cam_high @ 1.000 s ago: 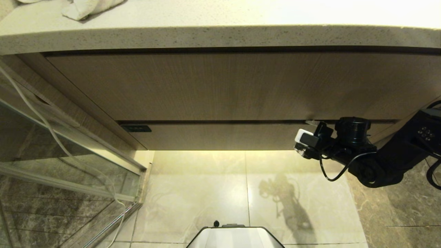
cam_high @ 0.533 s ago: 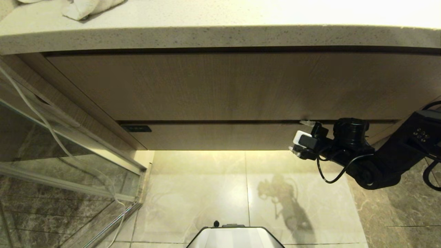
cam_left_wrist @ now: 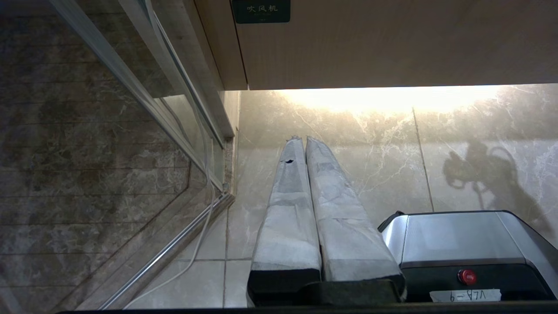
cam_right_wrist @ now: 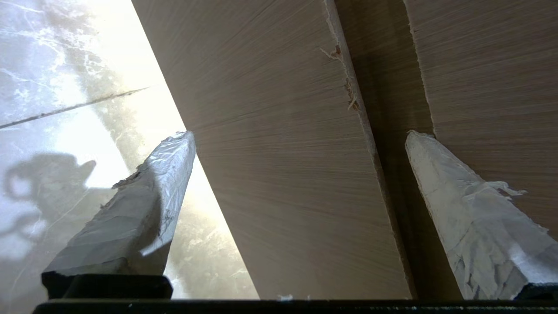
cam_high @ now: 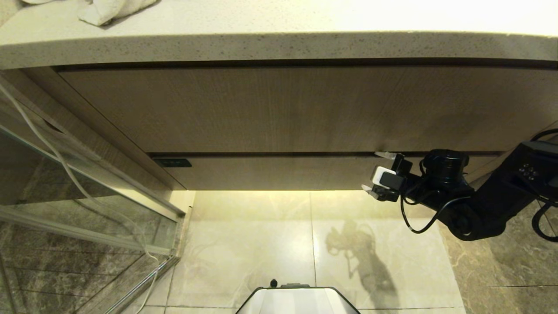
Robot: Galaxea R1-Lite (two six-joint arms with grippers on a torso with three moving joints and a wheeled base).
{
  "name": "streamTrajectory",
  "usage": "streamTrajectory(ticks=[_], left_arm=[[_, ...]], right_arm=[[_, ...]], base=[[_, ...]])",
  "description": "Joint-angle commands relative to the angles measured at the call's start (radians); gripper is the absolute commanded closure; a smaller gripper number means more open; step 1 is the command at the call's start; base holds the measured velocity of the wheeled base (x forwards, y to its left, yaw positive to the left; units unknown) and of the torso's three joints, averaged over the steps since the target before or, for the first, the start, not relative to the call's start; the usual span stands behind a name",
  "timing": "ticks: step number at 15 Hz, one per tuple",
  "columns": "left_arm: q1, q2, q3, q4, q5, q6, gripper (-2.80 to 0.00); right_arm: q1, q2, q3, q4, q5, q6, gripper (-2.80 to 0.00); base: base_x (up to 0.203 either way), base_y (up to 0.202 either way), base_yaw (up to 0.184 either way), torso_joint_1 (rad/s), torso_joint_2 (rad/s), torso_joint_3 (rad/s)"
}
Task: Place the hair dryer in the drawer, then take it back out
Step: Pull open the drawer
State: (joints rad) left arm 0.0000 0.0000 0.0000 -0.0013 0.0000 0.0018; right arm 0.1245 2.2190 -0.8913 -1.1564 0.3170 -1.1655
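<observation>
I have the right gripper (cam_high: 374,171) spread wide and empty, straddling the narrow front of the shut drawer (cam_high: 279,173): one finger (cam_right_wrist: 457,196) at the gap beneath the taller wood-grain panel (cam_high: 279,109), the other (cam_right_wrist: 144,196) below the drawer's lower edge. The hair dryer is in no view. Risk: the handleless front offers little purchase; fingertips could slip off or chip the already frayed edge. Against a second ago, the gripper has crept slightly leftward along the front. Left gripper (cam_left_wrist: 301,140) hangs closed, parked over the floor.

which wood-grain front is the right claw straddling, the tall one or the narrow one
The narrow grey-brown wood-grain drawer front at the bottom; the open right claw spans it, below the taller wood-grain panel.
</observation>
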Motion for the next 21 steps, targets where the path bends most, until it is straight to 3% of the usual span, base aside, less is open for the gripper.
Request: streamTrajectory(ticks=[1,12,15,17,21], left_arm=[[0.000,-0.002,0.000,0.000,0.000,0.000,0.00],[0.000,-0.002,0.000,0.000,0.000,0.000,0.00],[0.000,-0.002,0.000,0.000,0.000,0.000,0.00],[0.000,-0.002,0.000,0.000,0.000,0.000,0.00],[0.000,-0.002,0.000,0.000,0.000,0.000,0.00]], right_arm=[[-0.002,0.028,-0.016,-0.011,-0.001,-0.007,-2.80],[-0.020,0.137,-0.111,0.023,-0.070,-0.002,-2.80],[-0.038,0.104,-0.085,0.165,-0.110,0.000,-2.80],[-0.045,0.070,-0.065,0.289,-0.212,0.005,-2.80],[-0.046,0.042,-0.058,0.313,-0.237,0.044,-2.80]], base=[[0.000,0.000,0.000,0.000,0.00,0.000],[0.000,0.000,0.000,0.000,0.00,0.000],[0.000,0.000,0.000,0.000,0.00,0.000],[0.000,0.000,0.000,0.000,0.00,0.000],[0.000,0.000,0.000,0.000,0.00,0.000]])
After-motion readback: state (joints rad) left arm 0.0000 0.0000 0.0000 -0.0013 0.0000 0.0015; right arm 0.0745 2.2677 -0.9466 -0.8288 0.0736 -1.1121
